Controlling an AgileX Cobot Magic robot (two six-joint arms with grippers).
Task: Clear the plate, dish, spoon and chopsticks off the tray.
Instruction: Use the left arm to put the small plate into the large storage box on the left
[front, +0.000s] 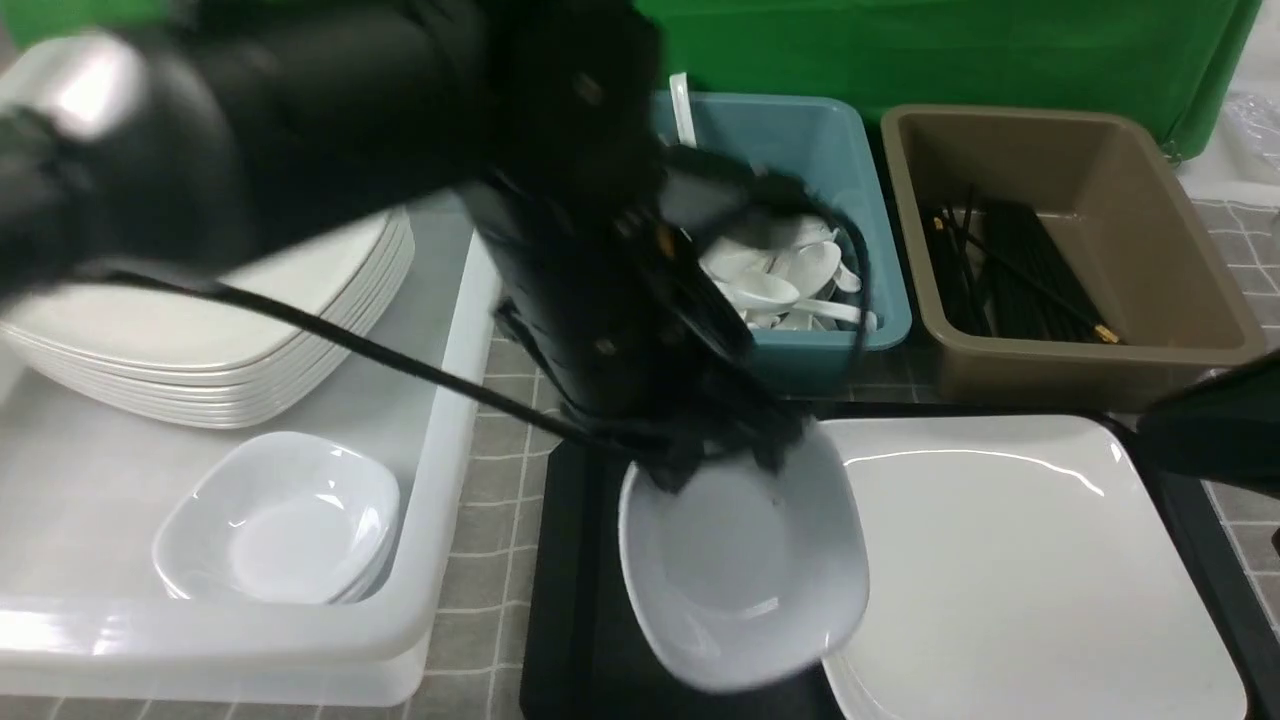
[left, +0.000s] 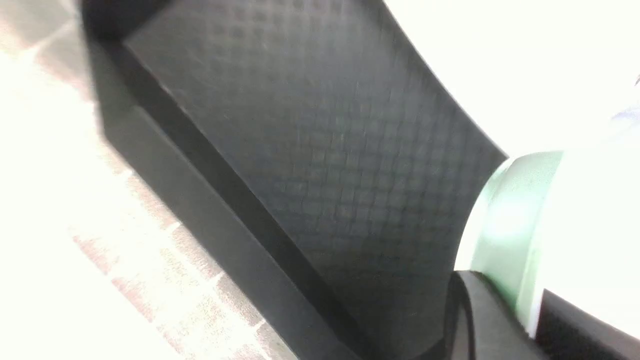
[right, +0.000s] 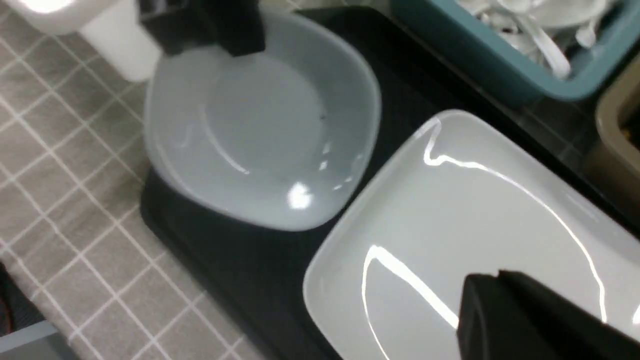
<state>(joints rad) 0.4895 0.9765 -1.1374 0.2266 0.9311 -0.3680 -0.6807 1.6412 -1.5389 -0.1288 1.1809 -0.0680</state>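
White dish (front: 742, 572) rim seemingly pinched between left jaws.

Counted: one tray (front: 575, 610), one large plate (front: 1020, 570), one small dish (front: 740, 590), one white bin (front: 250, 640), one teal bin (front: 840, 160), one brown bin (front: 1150, 220), one stack of plates (front: 200, 330), at least two nested dishes (front: 280, 520), and spoons (front: 780, 285) and chopsticks (front: 1010, 275) piled beyond counting.

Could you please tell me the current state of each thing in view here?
Small white rounded-square dish: tilted, gripped at its far rim.
Left gripper: shut on the dish.
Right gripper: shut, over the plate.
Large glossy white square plate: flat on tray, empty.
Black textured plastic tray: holds plate.
Teal plastic bin: holding white spoons.
Brown plastic bin: holding black chopsticks.
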